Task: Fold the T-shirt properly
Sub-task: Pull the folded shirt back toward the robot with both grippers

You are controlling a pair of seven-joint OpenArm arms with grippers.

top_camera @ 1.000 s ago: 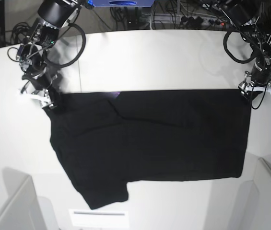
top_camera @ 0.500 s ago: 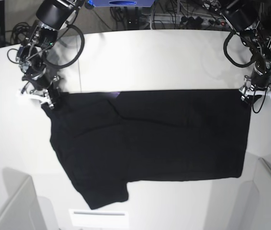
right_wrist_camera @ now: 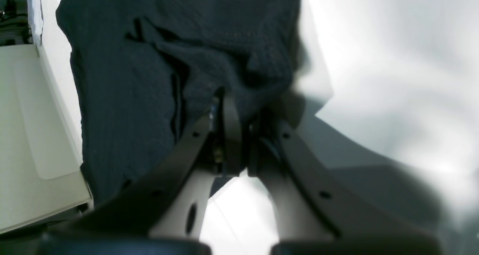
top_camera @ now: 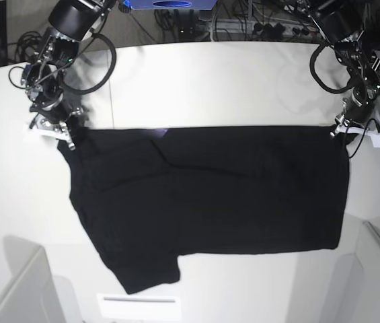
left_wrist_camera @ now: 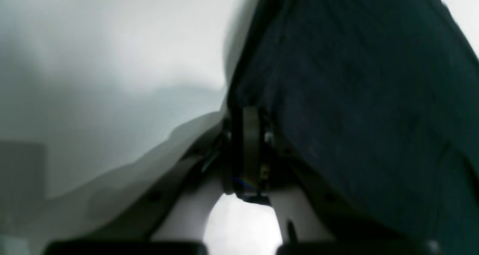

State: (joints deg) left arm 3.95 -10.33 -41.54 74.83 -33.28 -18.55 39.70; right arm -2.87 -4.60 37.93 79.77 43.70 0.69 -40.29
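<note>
Nearest the onlooker, at 6 o'clock in the base view, one sleeve of the T-shirt (top_camera: 210,195) hangs down toward the front edge of the white bench (top_camera: 243,81). From there the black cloth spreads flat across the middle of the bench, plain side up, with its long axis running 9 to 3 o'clock and its far edge a straight line between the two arms.

That far edge is what the coming move seems to turn on. Each arm sits at one end of it. The right fingers (top_camera: 65,139) are at the 10 o'clock corner, pressed together with a fold of cloth bunched between them, as the right wrist view shows (right_wrist_camera: 232,135). The left fingers (top_camera: 341,131) are at the 2 o'clock corner, likewise closed on the hem, the fabric lying just to one side of them in the left wrist view (left_wrist_camera: 249,150).

So the whole shirt lies toward 6 o'clock from both pairs of fingers, neither arm nearer to it than the other. To my eye, a fold would mean carrying that held edge toward 6 o'clock over the body, both arms keeping level so the edge stays straight.
</note>
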